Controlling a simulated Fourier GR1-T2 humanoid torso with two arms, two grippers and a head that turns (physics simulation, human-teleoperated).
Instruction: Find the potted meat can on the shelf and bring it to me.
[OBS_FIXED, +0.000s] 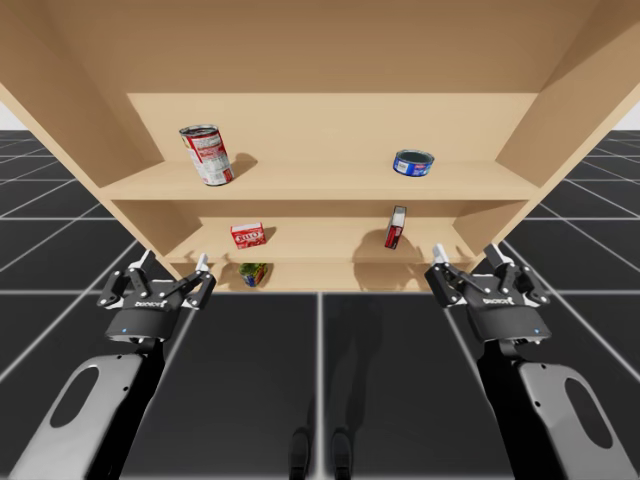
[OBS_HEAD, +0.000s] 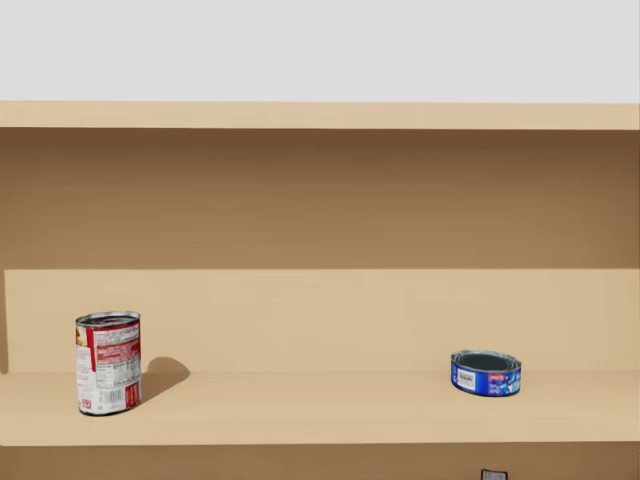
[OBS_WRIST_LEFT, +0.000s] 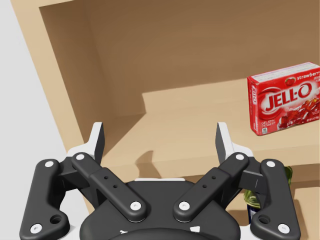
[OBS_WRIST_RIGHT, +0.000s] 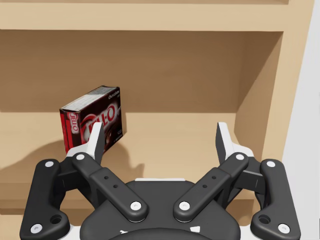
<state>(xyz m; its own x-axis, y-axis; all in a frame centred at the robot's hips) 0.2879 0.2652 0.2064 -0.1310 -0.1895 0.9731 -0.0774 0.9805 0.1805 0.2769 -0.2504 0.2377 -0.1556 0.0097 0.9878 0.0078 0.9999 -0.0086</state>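
A wooden shelf (OBS_FIXED: 320, 180) faces me. The high view shows the potted meat can (OBS_FIXED: 253, 273) on the lowest board, under the red box (OBS_FIXED: 247, 235). The head view shows a tall red can (OBS_HEAD: 108, 362) higher up. My left gripper (OBS_FIXED: 173, 260) and right gripper (OBS_FIXED: 463, 251) are spread wide, holding nothing.

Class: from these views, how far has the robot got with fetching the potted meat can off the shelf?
Done: nothing visibly; every item sits on the shelf. In hand: nothing; my left gripper and right gripper hang open and empty before it. Left: reach, grasp and carry back the can, probably the small blue-green can on the lowest board, nearest my left gripper.
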